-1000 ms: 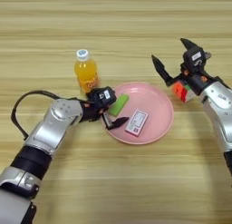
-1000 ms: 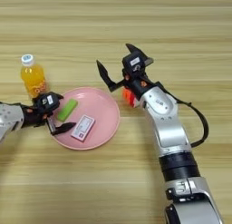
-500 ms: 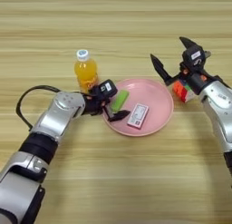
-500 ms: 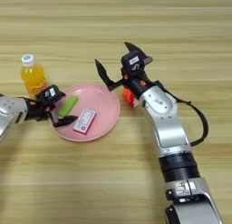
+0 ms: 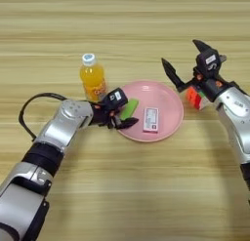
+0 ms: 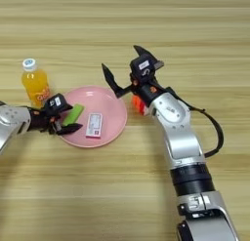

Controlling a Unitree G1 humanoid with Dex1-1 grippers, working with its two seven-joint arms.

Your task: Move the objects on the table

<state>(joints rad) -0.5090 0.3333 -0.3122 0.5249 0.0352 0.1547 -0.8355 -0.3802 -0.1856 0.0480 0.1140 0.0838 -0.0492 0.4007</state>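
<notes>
The pink plate (image 5: 168, 101) lies mid-table. On it rest a pink-and-white card box (image 5: 151, 119) and, at its left rim, a flat green bar (image 5: 130, 109). My left gripper (image 5: 120, 111) reaches in from the left, its two black fingers closing on the bar's near end over the plate rim. An orange-juice bottle (image 5: 93, 79) with a white cap stands upright just behind that gripper. My right gripper (image 5: 184, 57) is open wide above the plate's far right edge. The multicoloured puzzle cube (image 5: 195, 96) sits on the table under its wrist, partly hidden.
The wooden table (image 5: 127, 186) fills both views. A black cable loops beside my left forearm (image 5: 29, 113). My right arm (image 6: 180, 137) runs down the right side of the table.
The plate, with the card box on it, has slid a little away from me toward the bottle. The left gripper stayed at the green bar. My right gripper is unchanged.
</notes>
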